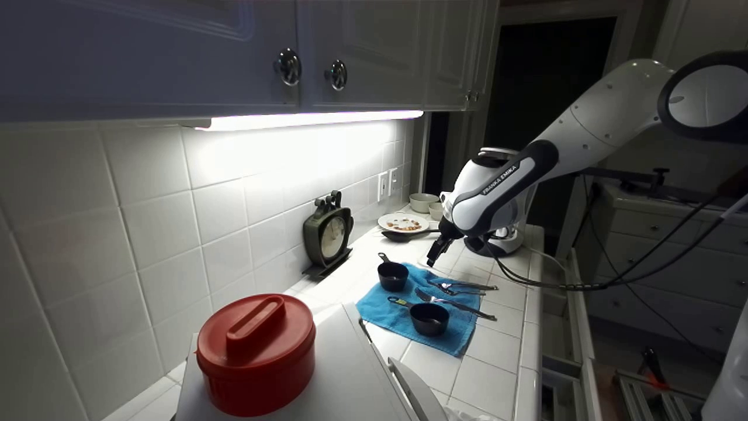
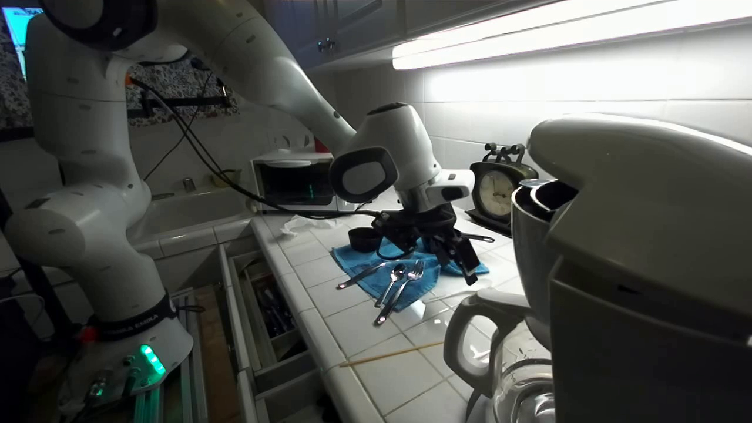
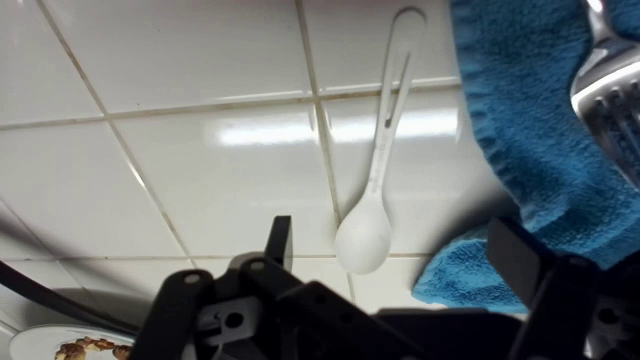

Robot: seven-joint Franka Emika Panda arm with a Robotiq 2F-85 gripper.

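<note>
Gripper [image 3: 395, 245]. One, tilted, hung above the tiled table [image 3: 215, 195]; fingers [image 3: 515, 262] spread wide apart, nothing held.

Spoon [image 3: 379, 165]. White, lay flat on the tile below the gap in the wrist view; bowl nearest the gripper, slotted handle running away from it. Bowl appeared nearer the left-hand finger.

Towel [image 3: 530, 100]. Blue, lay to the gripper's right in the wrist view; one corner came close under the right-hand finger. How high that finger stood over it was hard to tell from this angle.

Fork [image 3: 605, 75]. Metal, lay on the towel, farther out from the gripper than the spoon's bowl.

Cup [image 1: 429, 319]. Black, stood on the towel, well apart from the gripper in an exterior view.

Plate [image 3: 30, 342]. White, bore brown pieces [image 3: 75, 351]; lay to the gripper's left, behind the left-hand finger in the wrist view.

Handling notes. The narrow neck, farther out than the bowl, seemed the better hold; the rounded bowl might have slipped or spun. Fingers would have sat best square across it, spoon centred, tips lowered almost to the tile, since so thin a piece offered little height. The right-hand finger needed care, lest it gather the towel's corner too.
</note>
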